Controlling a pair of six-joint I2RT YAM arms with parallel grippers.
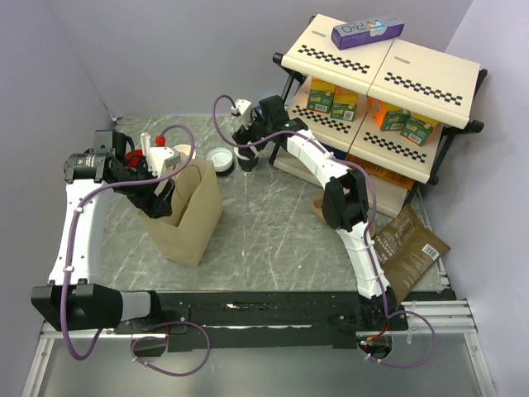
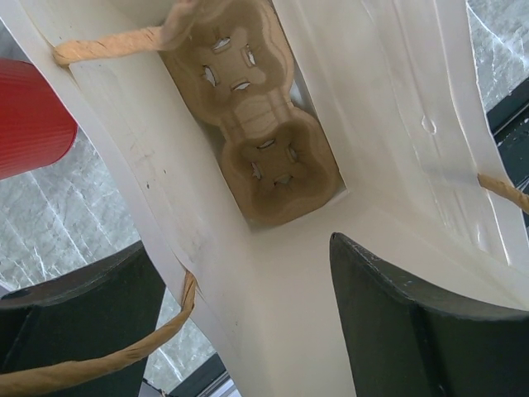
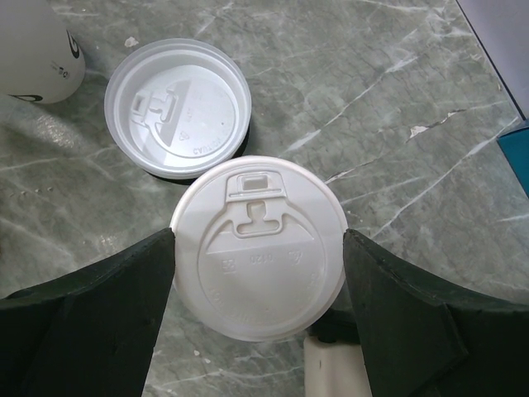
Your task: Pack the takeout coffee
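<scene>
The takeout coffee (image 3: 258,248) stands on the marble table, and from above I see mostly its round white lid; in the top view it is the dark cup (image 1: 246,159) at the back centre. My right gripper (image 3: 259,240) reaches down over it, its black fingers (image 3: 124,306) touching the lid's rim on both sides. The brown paper bag (image 1: 188,219) stands open at the left. My left gripper (image 2: 240,248) is open across the bag's wall (image 2: 397,124), one finger inside and one outside. A cardboard cup carrier (image 2: 256,141) lies at the bag's bottom.
A loose white lid (image 3: 178,112) lies on the table just beyond the coffee, with a cream cup (image 3: 33,50) further left. A red cup (image 2: 29,116) stands behind the bag. A shelf rack (image 1: 380,74) of boxes fills the back right; a brown packet (image 1: 409,244) lies at the right.
</scene>
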